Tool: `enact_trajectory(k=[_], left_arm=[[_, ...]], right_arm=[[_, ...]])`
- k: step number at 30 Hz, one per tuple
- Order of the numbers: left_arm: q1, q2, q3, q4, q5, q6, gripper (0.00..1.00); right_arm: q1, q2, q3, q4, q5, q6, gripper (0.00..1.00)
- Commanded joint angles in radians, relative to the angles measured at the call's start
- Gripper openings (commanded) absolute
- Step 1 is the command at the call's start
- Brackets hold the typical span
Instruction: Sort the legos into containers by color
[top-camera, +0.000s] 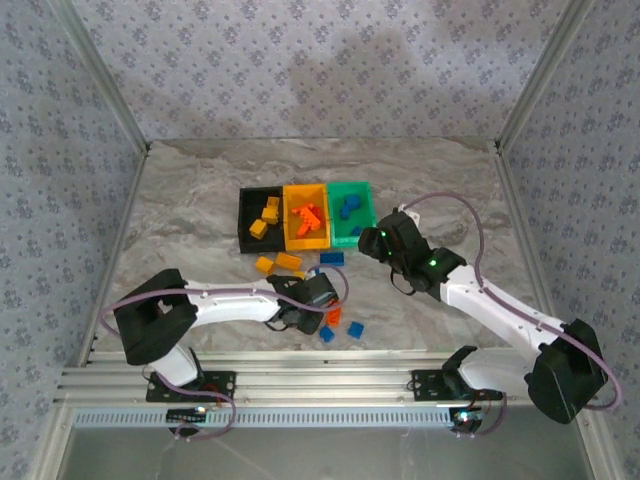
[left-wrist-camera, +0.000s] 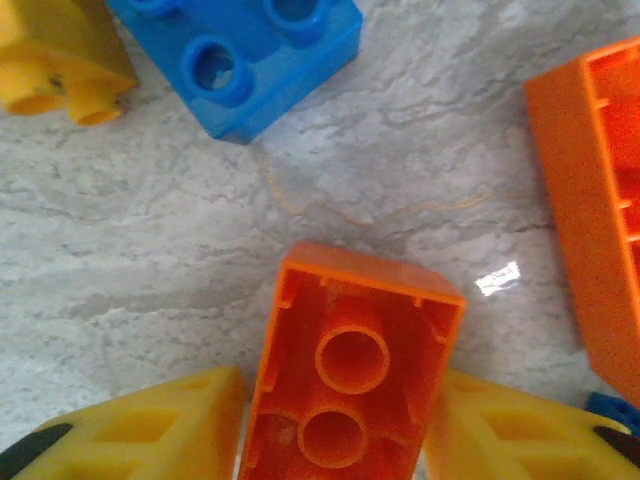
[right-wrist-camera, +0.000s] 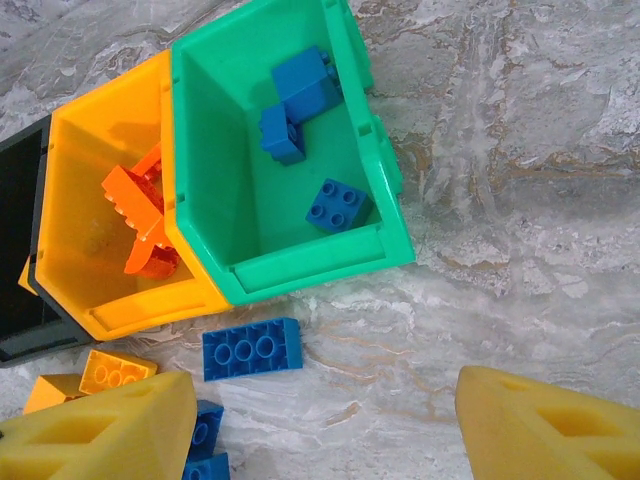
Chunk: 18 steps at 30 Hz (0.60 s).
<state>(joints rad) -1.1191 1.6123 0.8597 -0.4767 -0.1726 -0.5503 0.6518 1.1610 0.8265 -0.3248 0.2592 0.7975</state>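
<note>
Marble-look tabletop (top-camera: 190, 200), patterned walls. Sorting partly done: yellow legos (top-camera: 266, 214) in black bin (top-camera: 246, 198), orange-red ones (top-camera: 308, 218) in yellow-orange bin (right-wrist-camera: 75, 140), blue ones (right-wrist-camera: 305, 85) in green bin (right-wrist-camera: 225, 180), all at 12 o'clock. Several loose bricks (top-camera: 288, 262) left mid-table toward 6. Left gripper (left-wrist-camera: 335, 385) closing on upturned orange-red brick (left-wrist-camera: 355, 330); right gripper (right-wrist-camera: 325, 385) spread, empty, at 4 o'clock off green bin. No readable branding or text.

White arm links (top-camera: 225, 298) are joined by black housings (top-camera: 155, 330). Lavender cables (top-camera: 481, 240) are run alongside. Fingers (right-wrist-camera: 110, 435) are moulded in yellow.
</note>
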Motion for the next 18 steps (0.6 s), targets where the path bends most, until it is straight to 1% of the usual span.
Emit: enact_trajectory(k=[1,2,5,9,11,13,15,18], left_arm=[[0.005,0.006,0.004,-0.016,0.032,0.004,0.42],[0.005,-0.005,0.004,-0.022,0.031,0.004,0.4],[0.007,-0.062,0.011,-0.05,0.011,-0.004,0.36],[0.036,-0.19,0.029,-0.086,-0.005,-0.008,0.35],[0.077,-0.263,0.04,-0.089,-0.002,-0.007,0.35],[0.136,-0.325,0.06,-0.069,-0.001,0.0,0.36],[0.2,-0.349,0.092,-0.039,0.012,0.009,0.36],[0.288,-0.322,0.159,0.028,0.029,0.034,0.36]], right_arm=[[-0.007,-0.02,-0.015,-0.015,0.032,0.02,0.71],[-0.008,-0.022,-0.016,-0.014,0.032,0.021,0.71],[-0.009,-0.027,-0.022,-0.013,0.034,0.023,0.71],[-0.016,-0.041,-0.035,-0.014,0.032,0.031,0.71],[-0.017,-0.055,-0.046,-0.01,0.033,0.034,0.71],[-0.018,-0.07,-0.06,-0.013,0.035,0.042,0.71],[-0.023,-0.081,-0.072,-0.013,0.035,0.046,0.71],[-0.029,-0.088,-0.08,-0.019,0.029,0.051,0.71]])
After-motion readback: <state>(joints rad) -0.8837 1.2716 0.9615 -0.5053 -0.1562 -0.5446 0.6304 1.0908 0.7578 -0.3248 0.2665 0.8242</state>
